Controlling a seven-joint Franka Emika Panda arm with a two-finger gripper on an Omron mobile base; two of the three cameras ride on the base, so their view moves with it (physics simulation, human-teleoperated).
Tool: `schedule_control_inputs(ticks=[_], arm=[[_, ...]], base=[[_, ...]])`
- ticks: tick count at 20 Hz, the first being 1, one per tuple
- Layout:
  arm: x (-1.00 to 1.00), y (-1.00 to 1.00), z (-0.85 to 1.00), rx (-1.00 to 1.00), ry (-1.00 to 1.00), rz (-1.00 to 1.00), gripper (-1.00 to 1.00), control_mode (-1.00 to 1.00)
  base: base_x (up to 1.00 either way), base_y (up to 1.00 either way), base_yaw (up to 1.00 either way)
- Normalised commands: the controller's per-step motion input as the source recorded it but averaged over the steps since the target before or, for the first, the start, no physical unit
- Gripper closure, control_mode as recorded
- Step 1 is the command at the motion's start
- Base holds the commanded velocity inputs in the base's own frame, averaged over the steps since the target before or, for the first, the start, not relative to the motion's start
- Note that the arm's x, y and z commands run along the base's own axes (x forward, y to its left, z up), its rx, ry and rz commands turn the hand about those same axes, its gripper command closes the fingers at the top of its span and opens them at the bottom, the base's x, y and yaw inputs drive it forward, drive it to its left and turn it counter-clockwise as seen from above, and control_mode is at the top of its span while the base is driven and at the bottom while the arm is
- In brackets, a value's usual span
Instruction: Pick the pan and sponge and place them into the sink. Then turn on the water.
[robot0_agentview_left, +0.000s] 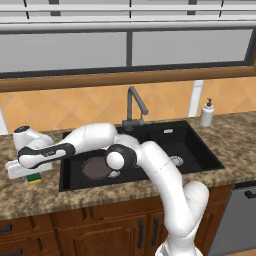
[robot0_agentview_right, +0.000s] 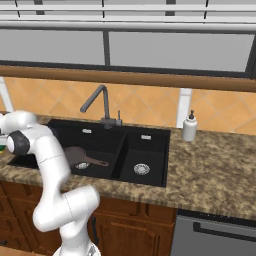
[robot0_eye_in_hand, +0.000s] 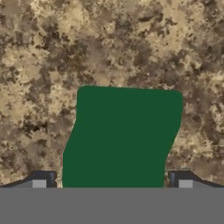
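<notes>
- The gripper (robot0_eye_in_hand: 112, 180) hangs directly over the sponge (robot0_eye_in_hand: 121, 138), its two dark fingertips (robot0_eye_in_hand: 43, 178) spread wide apart, one on each side of the green top, holding nothing.
- In the left base view, the sponge (robot0_agentview_left: 34, 177) lies at the left of the frame on the speckled granite counter (robot0_agentview_left: 30, 200), just beside the left rim of the sink (robot0_agentview_left: 197, 150).
- The pan (robot0_agentview_left: 95, 168), round and dark brown, sits in the large left basin; its thin handle points toward the divider.
- The smaller right basin shows a round silver drain (robot0_agentview_right: 141, 169).
- The grey gooseneck faucet (robot0_agentview_right: 97, 102) rises behind the sink, and a white soap bottle (robot0_agentview_right: 189, 127) stands on the counter at the right.
</notes>
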Motion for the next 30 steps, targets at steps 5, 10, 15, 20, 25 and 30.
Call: schedule_control_inputs(ticks=[5, 10, 15, 20, 25, 30], arm=[[0.04, 0.03, -0.41, 0.0, 0.0, 0.02, 1.0, -1.0], [-0.12, -0.1, -0.55, 0.01, -0.07, 0.0, 1.0, -1.0], [-0.33, -0.14, -0.53, 0.01, -0.06, 0.0, 1.0, -1.0], [-0.45, -0.41, -0.31, 0.0, -0.07, -0.14, 1.0, -1.0], [-0.73, -1.0, -0.49, 0.03, -0.26, -0.06, 1.0, -1.0], [-0.41, -1.0, 0.02, 0.1, -0.07, -0.14, 1.0, -1.0]], base=[[0.0, 0.0, 0.0], [0.0, 0.0, 0.0], [0.0, 0.0, 0.0], [0.0, 0.0, 0.0], [0.0, 0.0, 0.0], [0.0, 0.0, 0.0]])
